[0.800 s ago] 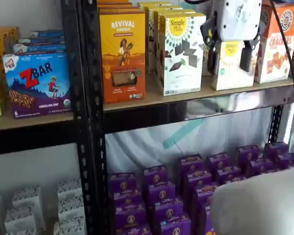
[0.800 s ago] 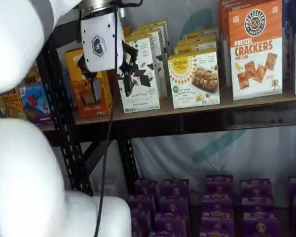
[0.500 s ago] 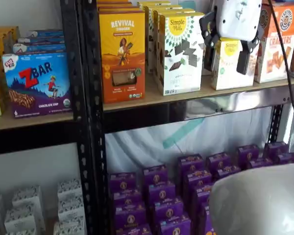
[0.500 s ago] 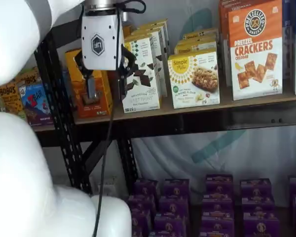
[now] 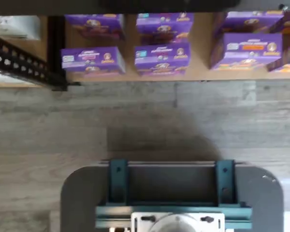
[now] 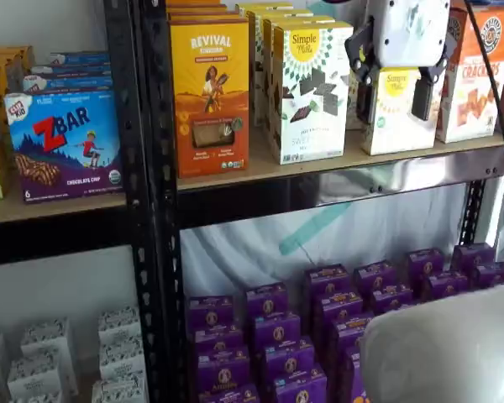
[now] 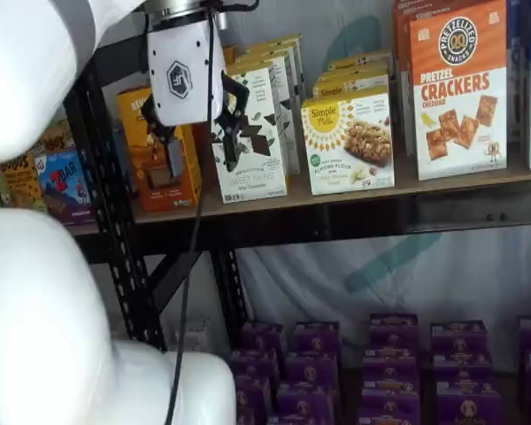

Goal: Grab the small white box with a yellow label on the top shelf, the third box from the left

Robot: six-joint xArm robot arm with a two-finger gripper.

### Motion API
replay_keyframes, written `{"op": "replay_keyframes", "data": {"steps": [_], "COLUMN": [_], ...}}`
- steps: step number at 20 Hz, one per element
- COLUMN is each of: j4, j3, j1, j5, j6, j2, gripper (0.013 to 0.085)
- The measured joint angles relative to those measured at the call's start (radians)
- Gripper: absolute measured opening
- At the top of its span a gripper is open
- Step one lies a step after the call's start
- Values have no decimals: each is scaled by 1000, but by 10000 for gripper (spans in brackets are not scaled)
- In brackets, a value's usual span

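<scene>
Since half a second ago my pincer (image 6: 394,94) has kept its height, its white body still before the small white box (image 6: 395,117) in a shelf view. Its two black fingers (image 7: 174,158) stand apart, a plain gap between them in both shelf views, holding nothing. That box sits on the top shelf (image 7: 478,211), between the taller Simple Mills chocolate carton (image 6: 309,88) on its left and the orange pretzel cracker carton (image 7: 457,88) on its right.

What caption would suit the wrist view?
Looking down past a teal-bracketed mount at purple boxes beside a grey plank floor.
</scene>
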Motion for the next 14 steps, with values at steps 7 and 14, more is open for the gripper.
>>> {"op": "replay_keyframes", "data": {"steps": [7, 14], "j4": [-59, -63], "j3": [14, 20], "j1": [8, -65], "j5": [-72, -159], "j6": [-12, -83], "j2": [-6, 12], "gripper": [850, 850]}}
